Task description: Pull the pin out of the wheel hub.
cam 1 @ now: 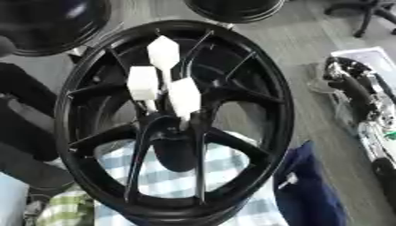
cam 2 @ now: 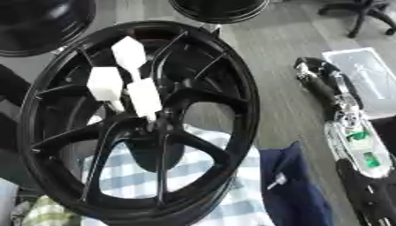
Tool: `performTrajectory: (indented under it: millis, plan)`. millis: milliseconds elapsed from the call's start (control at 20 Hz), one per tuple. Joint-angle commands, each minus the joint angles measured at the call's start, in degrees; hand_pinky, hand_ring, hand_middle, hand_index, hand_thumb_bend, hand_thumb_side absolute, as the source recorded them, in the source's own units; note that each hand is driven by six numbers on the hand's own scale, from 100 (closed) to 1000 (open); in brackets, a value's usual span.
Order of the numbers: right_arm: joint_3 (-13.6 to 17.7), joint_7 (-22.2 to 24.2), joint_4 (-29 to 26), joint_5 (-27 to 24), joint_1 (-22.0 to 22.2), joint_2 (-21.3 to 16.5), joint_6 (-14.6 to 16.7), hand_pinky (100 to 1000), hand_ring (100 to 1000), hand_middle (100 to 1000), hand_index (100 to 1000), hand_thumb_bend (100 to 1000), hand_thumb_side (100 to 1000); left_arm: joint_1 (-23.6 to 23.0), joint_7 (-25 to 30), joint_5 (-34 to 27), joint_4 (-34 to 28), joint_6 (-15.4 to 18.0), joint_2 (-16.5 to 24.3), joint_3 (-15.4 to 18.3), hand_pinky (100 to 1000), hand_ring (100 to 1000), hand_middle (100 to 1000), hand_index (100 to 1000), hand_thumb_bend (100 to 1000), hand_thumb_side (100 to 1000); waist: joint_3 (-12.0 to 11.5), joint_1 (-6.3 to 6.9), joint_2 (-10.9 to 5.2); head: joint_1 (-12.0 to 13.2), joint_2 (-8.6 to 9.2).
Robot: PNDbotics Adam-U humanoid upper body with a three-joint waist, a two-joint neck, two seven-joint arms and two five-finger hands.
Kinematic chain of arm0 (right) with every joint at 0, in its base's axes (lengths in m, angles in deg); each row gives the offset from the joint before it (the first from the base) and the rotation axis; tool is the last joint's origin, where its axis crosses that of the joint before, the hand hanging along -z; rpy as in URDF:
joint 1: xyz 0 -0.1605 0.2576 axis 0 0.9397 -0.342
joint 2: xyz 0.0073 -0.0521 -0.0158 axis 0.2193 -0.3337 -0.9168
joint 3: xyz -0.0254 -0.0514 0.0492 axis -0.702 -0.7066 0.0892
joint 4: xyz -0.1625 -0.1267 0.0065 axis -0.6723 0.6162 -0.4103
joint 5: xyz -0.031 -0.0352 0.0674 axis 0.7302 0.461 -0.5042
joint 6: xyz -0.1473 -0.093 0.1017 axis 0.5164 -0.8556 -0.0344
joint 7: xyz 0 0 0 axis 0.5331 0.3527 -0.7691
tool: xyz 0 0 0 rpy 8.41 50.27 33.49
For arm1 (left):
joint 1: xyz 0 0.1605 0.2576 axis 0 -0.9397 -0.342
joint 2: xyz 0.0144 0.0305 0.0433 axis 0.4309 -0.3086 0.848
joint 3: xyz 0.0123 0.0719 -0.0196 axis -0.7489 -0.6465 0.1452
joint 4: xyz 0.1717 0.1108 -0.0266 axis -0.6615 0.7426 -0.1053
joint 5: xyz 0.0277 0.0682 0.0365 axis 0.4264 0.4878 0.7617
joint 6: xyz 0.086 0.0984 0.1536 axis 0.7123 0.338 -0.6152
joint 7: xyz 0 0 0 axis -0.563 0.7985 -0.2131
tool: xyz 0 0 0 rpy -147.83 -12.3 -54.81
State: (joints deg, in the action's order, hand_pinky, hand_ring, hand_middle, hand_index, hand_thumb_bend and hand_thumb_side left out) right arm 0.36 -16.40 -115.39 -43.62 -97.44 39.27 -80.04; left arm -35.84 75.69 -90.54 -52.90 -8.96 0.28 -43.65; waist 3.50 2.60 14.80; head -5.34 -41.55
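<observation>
A black wheel hub with thin spokes stands tilted and fills the middle of both views. Three white pins with cube-shaped heads stick out near its centre: one on top, one on the left and one lower right. The thin shafts of the two lower pins run down to the hub's centre. My right arm, black and silver, lies along the right edge. Its hand is off to the right of the rim, touching neither hub nor pins. My left hand does not show.
Two more black wheels lie at the top left and top middle. A blue-and-white checked cloth lies under the hub, a dark blue cloth beside it. A white sheet and a chair base are at the right.
</observation>
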Motion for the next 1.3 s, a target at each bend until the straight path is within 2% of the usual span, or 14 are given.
performTrajectory:
  millis: [50, 300, 400, 550, 1000, 1300]
  plan:
    - [-0.01, 0.26, -0.95, 0.38, -0.42, -2.1, 0.01, 832, 748, 700, 796, 173, 475, 2.35, 6.53, 1.47, -2.91, -1.05, 6.81, -2.12, 780, 720, 700, 757, 813, 327, 0.12, 0.03, -1.6, 0.2, -0.11]
    - [-0.36, 0.62, -0.86, 0.53, -0.36, -2.36, -0.11, 832, 748, 700, 796, 173, 475, 8.74, 22.25, 4.77, -3.29, -1.96, 9.51, -7.25, 805, 756, 737, 788, 666, 401, 0.25, 0.21, -1.96, 0.29, -0.28]
    - [-0.41, 0.69, -0.8, 0.57, -0.25, -2.45, -0.16, 832, 748, 700, 796, 173, 475, 11.88, 28.39, 6.73, -3.3, -2.48, 8.94, -8.96, 807, 759, 740, 792, 651, 410, 0.26, 0.24, -2.1, 0.32, -0.32]
    - [-0.5, 0.79, -0.73, 0.57, -0.13, -2.5, -0.21, 832, 748, 700, 796, 173, 475, 15.41, 33.68, 8.82, -3.3, -3.51, 7.55, -10.92, 809, 762, 744, 797, 638, 411, 0.31, 0.25, -2.19, 0.19, -0.36]
    - [-0.73, 1.04, -0.5, 0.57, 0.12, -2.51, -0.27, 832, 748, 700, 795, 174, 475, 23.33, 40.03, 11.75, -2.97, -8.8, 2.78, -16.96, 788, 745, 720, 787, 627, 396, 0.25, 0.29, -2.45, -0.3, -0.52]
    - [-0.83, 1.16, -0.29, 0.55, 0.39, -2.38, -0.28, 832, 748, 701, 795, 175, 476, 28.31, 40.18, 16.33, 1.19, -10.94, -1.85, -21.55, 774, 733, 705, 774, 594, 412, 0.2, 0.27, -2.64, -0.37, -0.47]
